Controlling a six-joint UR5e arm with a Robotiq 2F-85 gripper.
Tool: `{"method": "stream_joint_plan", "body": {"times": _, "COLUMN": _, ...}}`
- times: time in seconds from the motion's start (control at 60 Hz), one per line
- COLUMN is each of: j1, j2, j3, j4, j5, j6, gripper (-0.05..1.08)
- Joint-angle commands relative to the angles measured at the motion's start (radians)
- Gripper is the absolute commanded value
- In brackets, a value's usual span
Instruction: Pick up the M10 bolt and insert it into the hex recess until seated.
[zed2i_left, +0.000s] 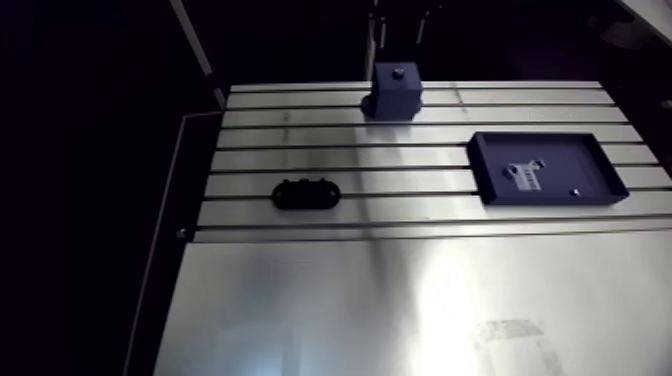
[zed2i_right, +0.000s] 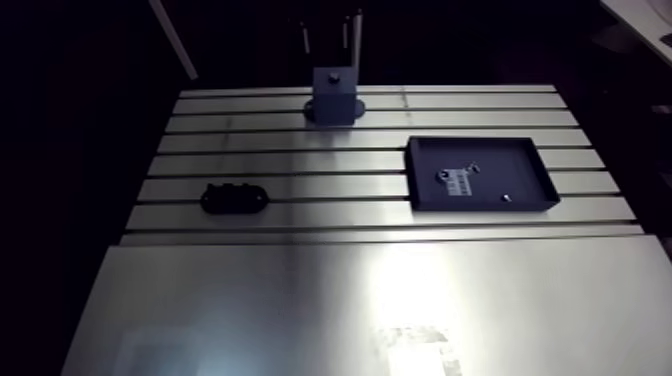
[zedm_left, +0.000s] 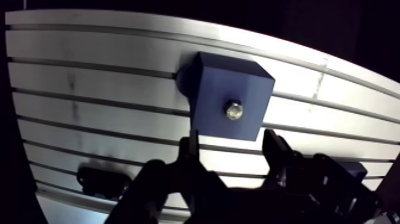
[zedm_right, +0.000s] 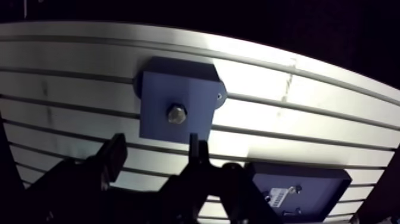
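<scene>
A blue block (zed2i_left: 397, 92) stands on the far slotted part of the table (zed2i_left: 400, 300). In the wrist view a shiny hex-headed bolt (zedm_left: 233, 110) sits in the top face of this block (zedm_left: 229, 101), head up. My gripper (zedm_left: 233, 149) hovers just above the block and a little short of the bolt. It is open, and nothing lies between its two dark fingers (zedm_left: 193, 149). In the arm view the gripper (zed2i_right: 330, 40) comes down from the top edge right over the block (zed2i_right: 333, 95).
A dark blue shallow tray (zed2i_left: 550, 198) lies right of the block, holding a white label (zed2i_left: 527, 176) and small screws. A black oval fixture (zed2i_left: 305, 193) sits on the slots to the left. A smooth metal plate (zed2i_left: 400, 310) covers the near half.
</scene>
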Motion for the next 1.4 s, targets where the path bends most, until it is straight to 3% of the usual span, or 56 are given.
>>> {"method": "stream_joint_plan", "body": {"times": 0.017, "j1": 0.000, "j2": 0.007, "j3": 0.002, "j4": 0.007, "j5": 0.010, "j6": 0.041, "gripper": 1.08}}
{"method": "stream_joint_plan", "body": {"times": 1.4, "j1": -0.015, "j2": 0.010, "j3": 0.061, "j4": -0.072, "j5": 0.002, "j6": 0.045, "gripper": 1.08}}
